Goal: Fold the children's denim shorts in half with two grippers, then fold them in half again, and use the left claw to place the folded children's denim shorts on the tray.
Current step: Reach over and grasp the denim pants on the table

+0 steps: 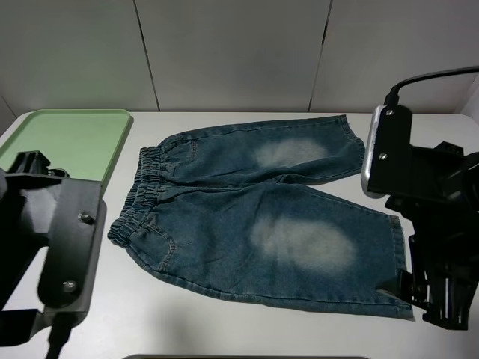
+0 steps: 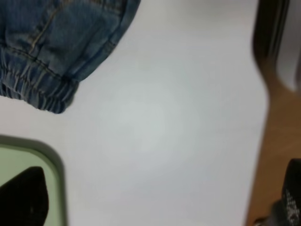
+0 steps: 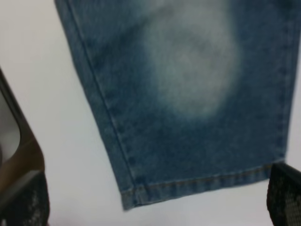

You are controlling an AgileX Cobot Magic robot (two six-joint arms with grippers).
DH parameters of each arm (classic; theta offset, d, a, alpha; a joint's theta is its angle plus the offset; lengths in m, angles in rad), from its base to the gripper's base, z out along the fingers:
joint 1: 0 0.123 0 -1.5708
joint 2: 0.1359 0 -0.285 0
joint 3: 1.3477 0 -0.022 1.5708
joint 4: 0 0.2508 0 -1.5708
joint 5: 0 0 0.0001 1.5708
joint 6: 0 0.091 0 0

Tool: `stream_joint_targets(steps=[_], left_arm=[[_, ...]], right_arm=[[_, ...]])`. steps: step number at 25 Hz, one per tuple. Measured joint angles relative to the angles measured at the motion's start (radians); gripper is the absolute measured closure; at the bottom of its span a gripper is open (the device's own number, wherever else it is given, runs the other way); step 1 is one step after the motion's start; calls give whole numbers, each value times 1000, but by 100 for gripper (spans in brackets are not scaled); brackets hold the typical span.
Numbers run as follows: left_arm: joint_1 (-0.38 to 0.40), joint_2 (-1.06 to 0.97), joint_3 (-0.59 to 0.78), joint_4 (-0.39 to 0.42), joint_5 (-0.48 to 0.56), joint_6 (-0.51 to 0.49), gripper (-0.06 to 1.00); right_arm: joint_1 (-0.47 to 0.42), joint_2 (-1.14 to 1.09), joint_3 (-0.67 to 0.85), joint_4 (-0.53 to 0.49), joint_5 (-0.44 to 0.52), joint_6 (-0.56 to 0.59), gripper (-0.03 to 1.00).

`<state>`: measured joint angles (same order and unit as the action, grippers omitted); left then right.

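Observation:
The children's denim shorts (image 1: 254, 224) lie flat and unfolded in the middle of the white table, with the gathered waistband to the left and both legs pointing right, pale patches up. The pale-green tray (image 1: 67, 138) sits at the back left. My left arm (image 1: 63, 239) hangs over the front left; its gripper (image 2: 157, 202) is open and empty above bare table, between the waistband corner (image 2: 47, 89) and the tray corner (image 2: 28, 160). My right arm (image 1: 426, 194) is at the right; its gripper (image 3: 153, 202) is open, hovering over the near leg's hem (image 3: 197, 183).
The table's front edge (image 2: 263, 155) runs close to the left gripper, with brown floor beyond it. A dark object (image 3: 14, 155) lies beside the table edge in the right wrist view. White wall panels stand behind the table.

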<state>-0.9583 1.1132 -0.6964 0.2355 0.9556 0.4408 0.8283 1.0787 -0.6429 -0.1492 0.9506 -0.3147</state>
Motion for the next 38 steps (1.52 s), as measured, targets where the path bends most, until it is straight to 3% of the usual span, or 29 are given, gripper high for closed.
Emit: stream_joint_targets(steps=[6, 12, 16, 19, 20, 26, 34, 38], left_arm=[[1, 175, 3, 128, -120, 6, -5], [79, 320, 3, 138, -250, 6, -5], [172, 379, 3, 77, -333, 31, -5], [225, 426, 3, 10, -387, 115, -5], [251, 457, 0, -42, -411, 185, -5], [299, 564, -65, -175, -475, 337, -5], [311, 706, -134, -200, -486, 439, -5], [313, 758, -145, -171, -499, 460, -5]], right_arm=[[0, 20, 56, -1, -15, 0, 27], [0, 20, 57, 4, -12, 0, 27], [0, 20, 57, 7, -23, 0, 27], [0, 20, 57, 7, -38, 0, 27], [0, 20, 57, 10, -39, 0, 27], [0, 20, 57, 14, -50, 0, 27], [0, 20, 57, 37, -57, 0, 27], [0, 20, 57, 62, -58, 0, 27]])
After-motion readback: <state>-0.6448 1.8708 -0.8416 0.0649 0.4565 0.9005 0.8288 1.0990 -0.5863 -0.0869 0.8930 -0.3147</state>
